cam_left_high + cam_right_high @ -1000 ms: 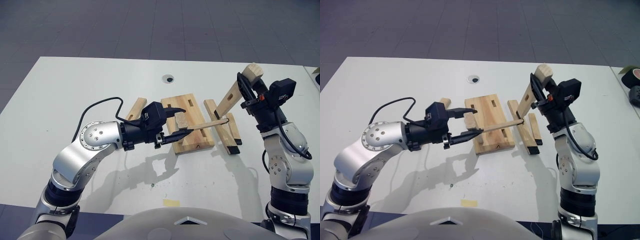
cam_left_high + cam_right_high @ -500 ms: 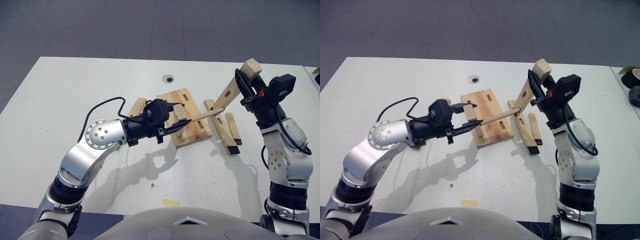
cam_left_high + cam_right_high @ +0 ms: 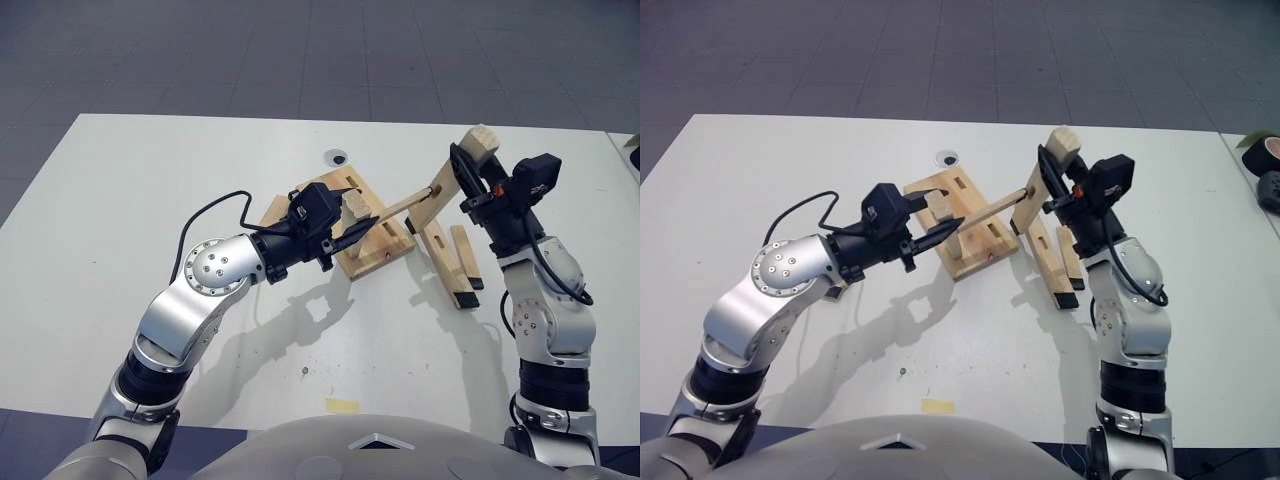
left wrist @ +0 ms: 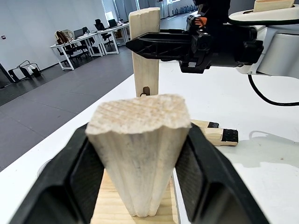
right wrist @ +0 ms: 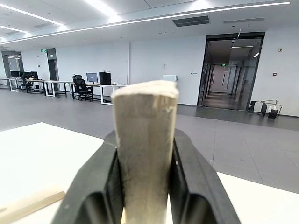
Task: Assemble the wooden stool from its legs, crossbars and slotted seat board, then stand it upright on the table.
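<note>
My left gripper (image 3: 348, 216) is shut on the end of a wooden leg (image 4: 140, 140), which sits squeezed between its black fingers (image 4: 70, 186), just above the slotted seat board (image 3: 372, 238). A thin crossbar (image 3: 395, 209) runs from that leg to a second leg (image 3: 452, 178). This second leg is held tilted above the table, with my right gripper (image 3: 466, 168) shut near its top (image 5: 145, 140). Two more legs (image 3: 445, 258) lie flat on the table below it. Another wooden piece (image 3: 274, 210) shows from under the left arm.
The white table (image 3: 150, 180) has a small round hole (image 3: 338, 157) beyond the board. A yellow tape mark (image 3: 341, 405) lies near the front edge. Open tabletop stretches to the left and front.
My left arm moved away from me and my right arm leftward, carrying the joined legs and crossbar. The seat board has turned and slid toward the far side.
</note>
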